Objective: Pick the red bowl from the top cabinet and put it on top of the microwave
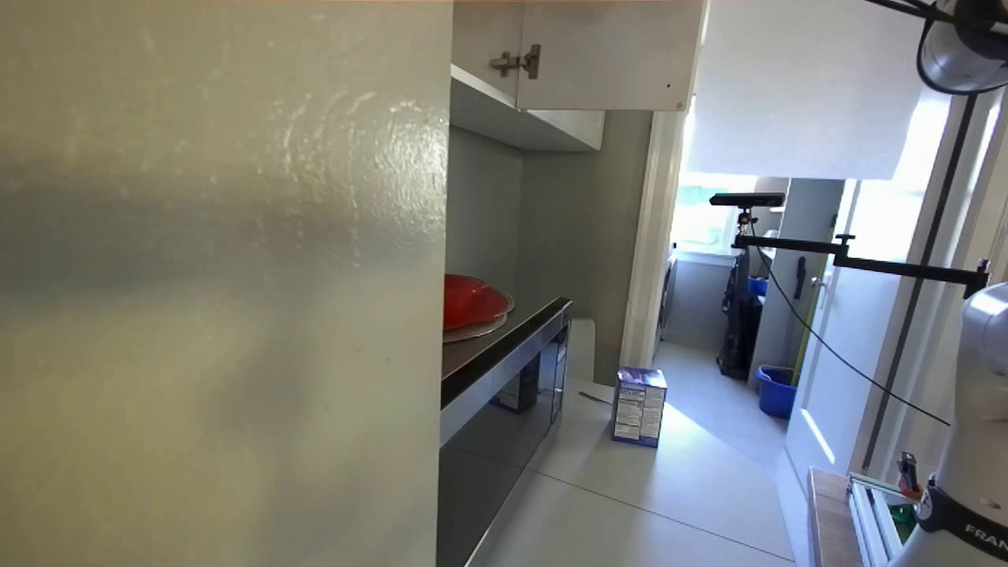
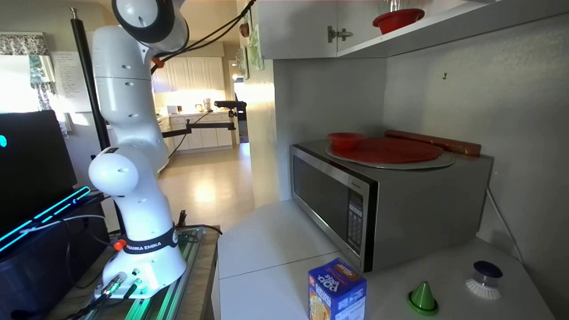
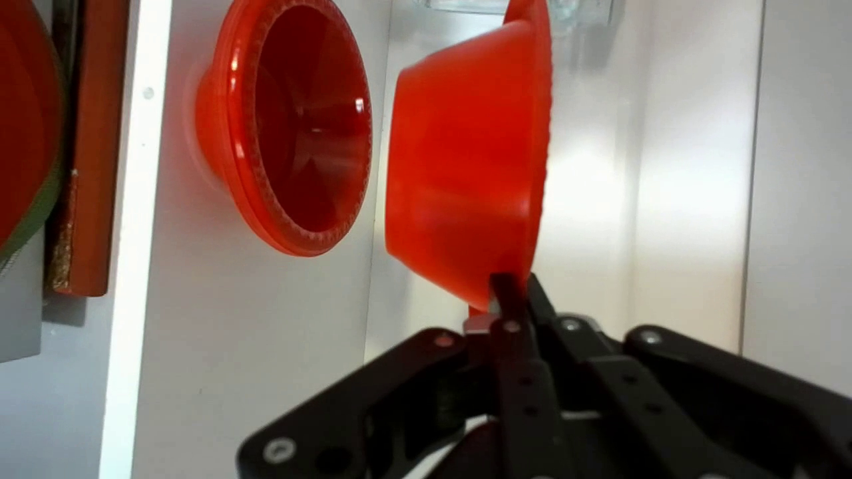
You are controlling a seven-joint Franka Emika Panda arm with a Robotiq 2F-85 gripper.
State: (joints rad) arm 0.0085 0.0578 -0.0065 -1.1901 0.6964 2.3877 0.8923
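My gripper [image 3: 519, 286] is shut on the rim of a red bowl [image 3: 459, 159], at the bowl's near edge in the wrist view. The held bowl hangs clear above the shelf, beside another red bowl or stack of bowls [image 3: 306, 126] resting on the shelf. The top cabinet [image 2: 298, 31] is open, and a red bowl [image 2: 398, 20] shows on its shelf in an exterior view. The microwave [image 2: 329, 195] stands on the counter below and is partly visible in an exterior view [image 1: 488, 465]. The gripper and held bowl are outside both exterior views.
On the microwave lie a red bowl [image 2: 346, 140], a red plate [image 2: 400, 150] on a grey disc, and a brown roll [image 2: 435, 141]. The shelf's front edge [image 3: 130, 266] runs close by. A blue box [image 2: 338, 289], green cone [image 2: 423, 298] and brush [image 2: 485, 280] stand on the counter.
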